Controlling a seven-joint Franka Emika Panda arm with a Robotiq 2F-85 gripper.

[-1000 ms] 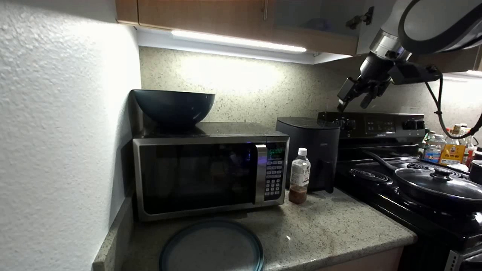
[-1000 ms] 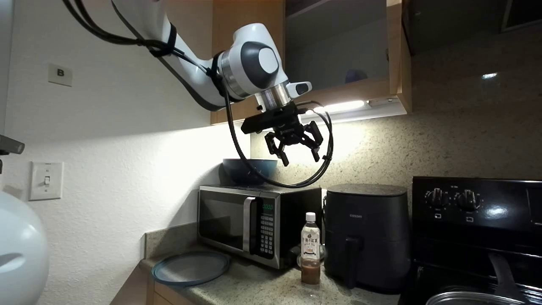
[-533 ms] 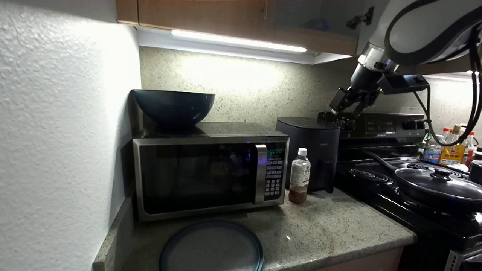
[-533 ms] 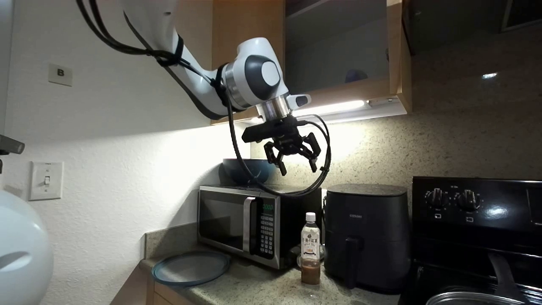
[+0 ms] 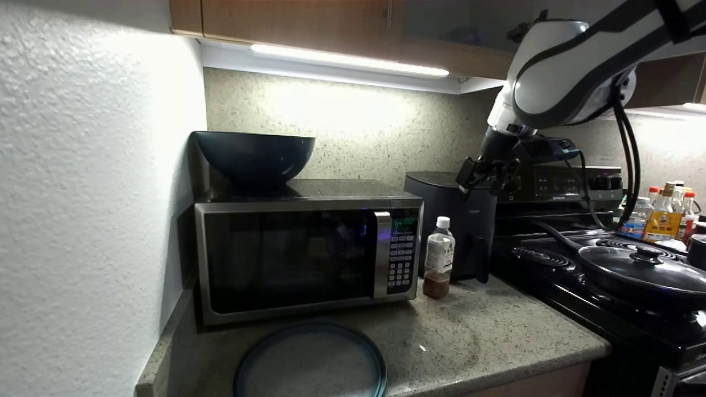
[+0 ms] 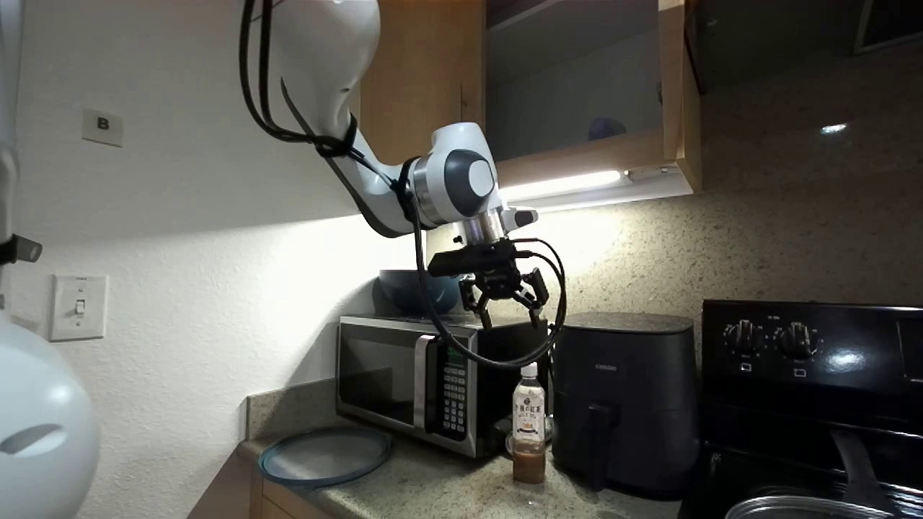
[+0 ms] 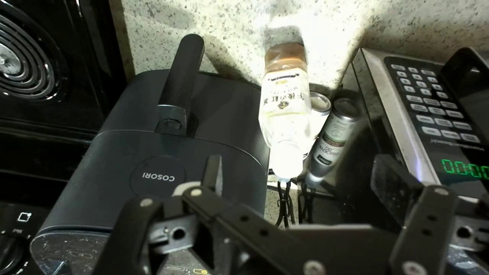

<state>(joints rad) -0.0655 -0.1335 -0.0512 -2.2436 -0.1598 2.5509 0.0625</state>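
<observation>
In the wrist view, black angular fingers (image 7: pixel 393 187) stand wide apart; a white-capped clear plastic bottle (image 7: pixel 284 95) is at twelve o'clock, a boxy dark-grey air fryer (image 7: pixel 130 156) at nine.

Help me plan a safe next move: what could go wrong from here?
If lowered here, the spread fingers might strike the air fryer or microwave.
The upright bottle stands near both, so a sideways bump could topple it.
The looped cable dips lower than the fingers in an exterior view, so it may snag the bottle.
</observation>
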